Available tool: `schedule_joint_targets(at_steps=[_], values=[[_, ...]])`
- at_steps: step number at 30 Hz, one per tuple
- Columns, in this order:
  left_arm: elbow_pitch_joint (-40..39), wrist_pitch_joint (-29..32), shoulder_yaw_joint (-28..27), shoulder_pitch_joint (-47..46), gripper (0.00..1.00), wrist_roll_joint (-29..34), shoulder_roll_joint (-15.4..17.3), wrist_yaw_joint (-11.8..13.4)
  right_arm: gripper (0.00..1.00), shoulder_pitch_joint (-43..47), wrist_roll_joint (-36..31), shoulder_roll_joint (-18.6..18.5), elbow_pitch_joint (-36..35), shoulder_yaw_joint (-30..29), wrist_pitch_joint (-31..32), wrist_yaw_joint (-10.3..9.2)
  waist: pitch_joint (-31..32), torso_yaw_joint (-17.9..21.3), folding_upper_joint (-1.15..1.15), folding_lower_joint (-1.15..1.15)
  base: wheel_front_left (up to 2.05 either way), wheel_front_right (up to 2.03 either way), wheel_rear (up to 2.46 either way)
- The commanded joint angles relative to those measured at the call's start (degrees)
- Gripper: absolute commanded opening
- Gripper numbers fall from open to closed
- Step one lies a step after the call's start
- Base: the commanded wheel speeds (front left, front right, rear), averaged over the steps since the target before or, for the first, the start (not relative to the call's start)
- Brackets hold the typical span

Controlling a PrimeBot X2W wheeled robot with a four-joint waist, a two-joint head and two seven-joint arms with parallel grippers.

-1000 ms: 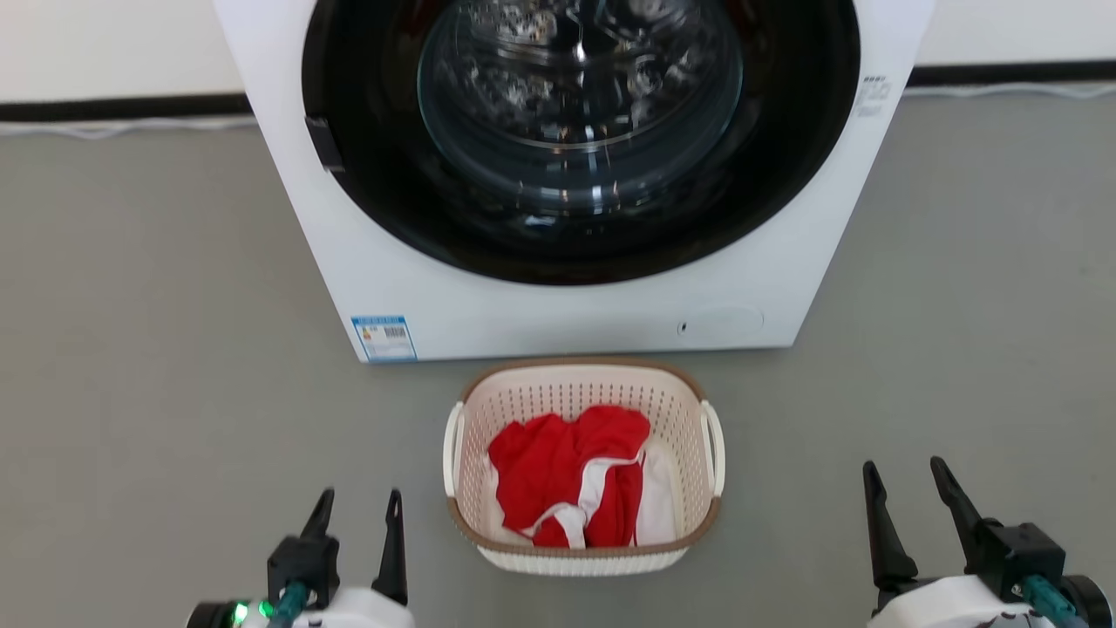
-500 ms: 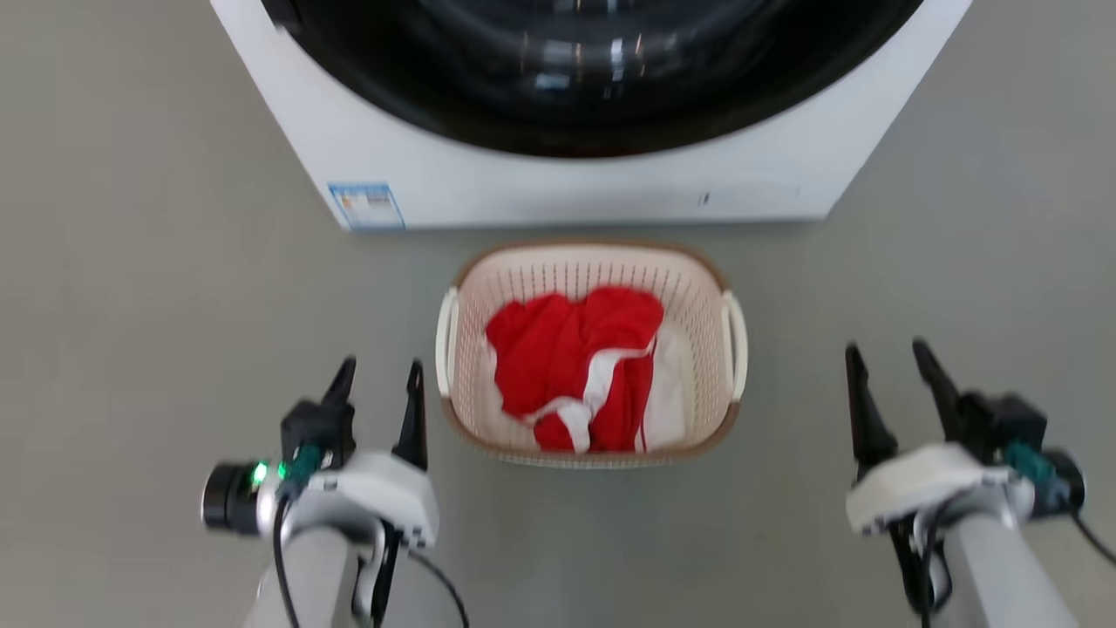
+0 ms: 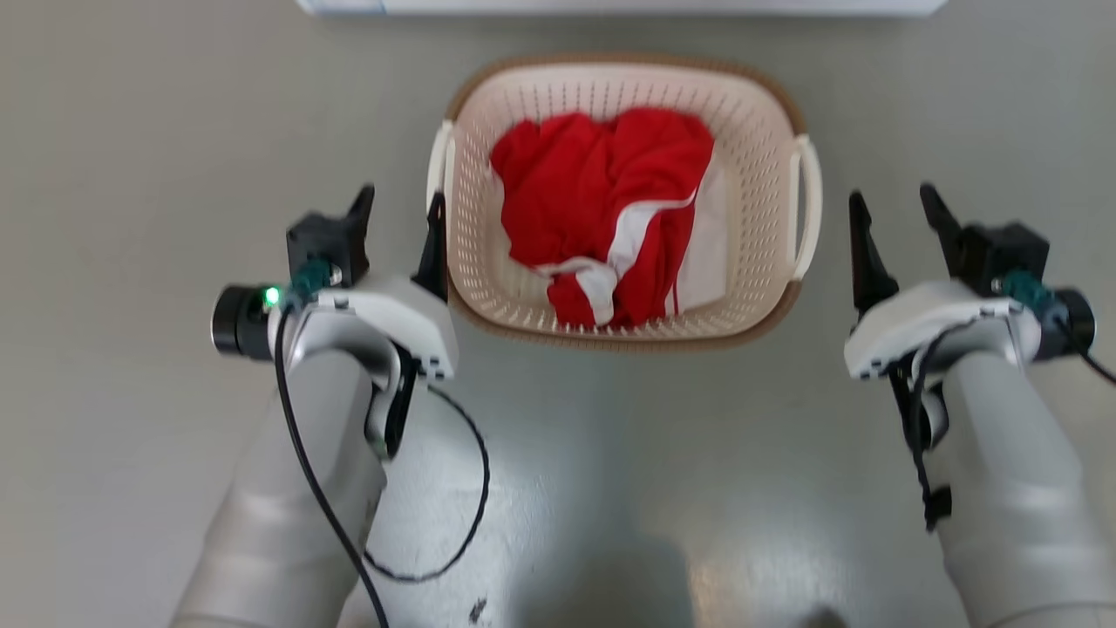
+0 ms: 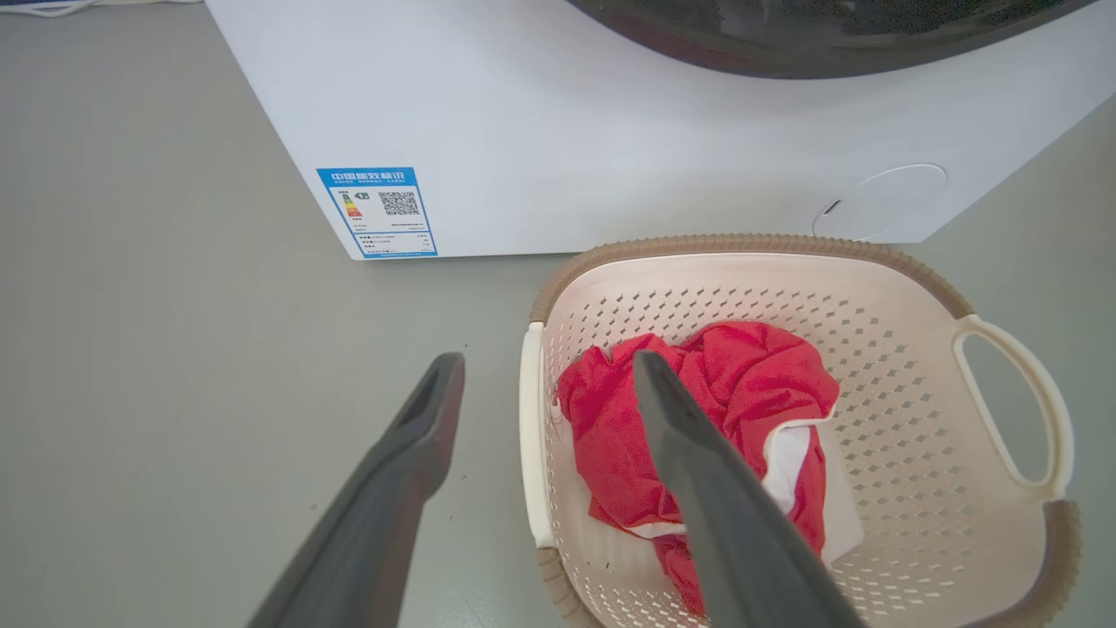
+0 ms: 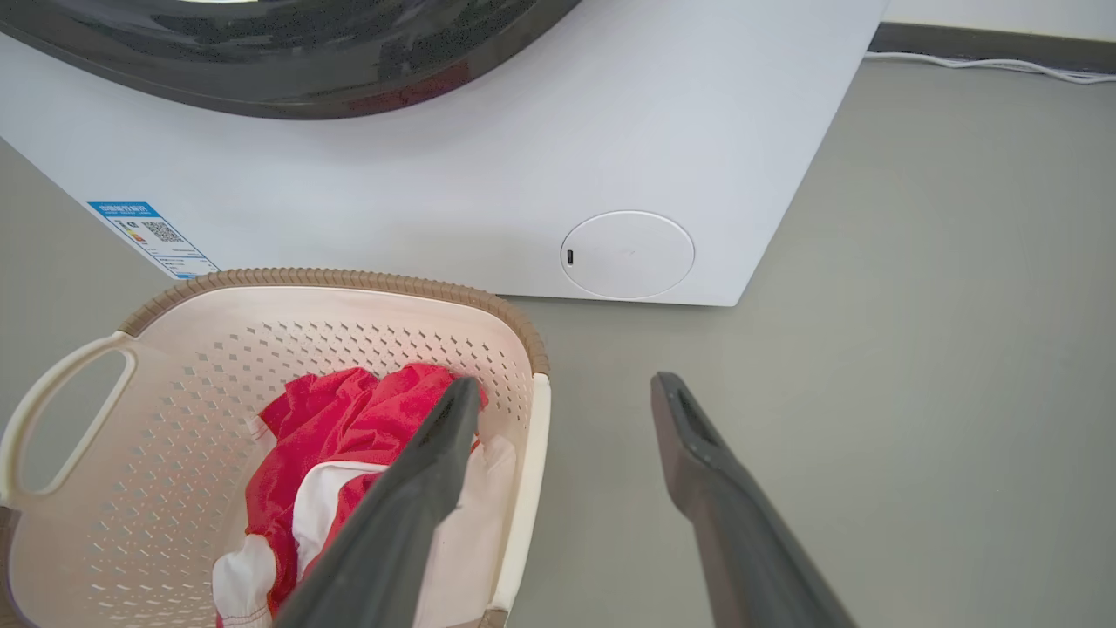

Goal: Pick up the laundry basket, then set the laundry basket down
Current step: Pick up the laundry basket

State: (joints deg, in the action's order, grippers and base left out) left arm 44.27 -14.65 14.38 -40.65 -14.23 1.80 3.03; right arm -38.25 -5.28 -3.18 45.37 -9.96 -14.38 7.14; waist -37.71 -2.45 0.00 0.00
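The laundry basket [image 3: 760, 166] stands on the grey floor, cream-white and perforated, with a brown rim and a white loop handle on each side. Red and white clothes [image 3: 602, 192] lie in it. My left gripper [image 3: 401, 199] is open beside the left handle [image 3: 438, 166], its inner finger close against that handle. In the left wrist view the left gripper [image 4: 549, 359] straddles the handle [image 4: 530, 436] from above. My right gripper [image 3: 892, 196] is open, a short gap right of the right handle [image 3: 808, 201]. The right gripper [image 5: 567, 382] frames the basket's rim [image 5: 331, 277] and that handle [image 5: 530, 453].
The white washer [image 4: 610, 131] stands just behind the basket, its front panel [image 5: 523, 174] close to the far rim. Its bottom edge [image 3: 610, 5] runs along the top of the head view. Grey floor [image 3: 131, 131] spreads to both sides.
The head camera has tipped down, so the washer slid out of the top. Both grippers came forward from the basket's near end to beside its handles, still open.
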Motion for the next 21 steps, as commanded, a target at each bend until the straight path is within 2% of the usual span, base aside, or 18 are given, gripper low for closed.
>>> schedule_joint_targets(at_steps=[1,12,21], values=[[0.0,-0.3,-1.2,-2.1,1.00,-1.2,1.1,0.6,1.00,-1.6,-0.8,0.3,0.3,1.2,-0.4,0.35,-4.4,-0.3,0.00,0.00,0.00,0.00,0.00],[3.1,-0.3,0.8,-9.9,1.00,-3.8,1.1,1.6,1.00,-8.3,-4.6,0.0,3.3,0.4,-0.6,0.35,-11.0,-0.5,0.00,0.00,0.00,0.00,0.00],[4.7,-0.3,2.1,-12.7,1.00,-5.1,1.1,1.8,1.00,-10.7,-6.2,0.0,4.0,-0.2,-0.6,0.35,-13.6,-0.8,0.00,0.00,0.00,0.00,0.00]])
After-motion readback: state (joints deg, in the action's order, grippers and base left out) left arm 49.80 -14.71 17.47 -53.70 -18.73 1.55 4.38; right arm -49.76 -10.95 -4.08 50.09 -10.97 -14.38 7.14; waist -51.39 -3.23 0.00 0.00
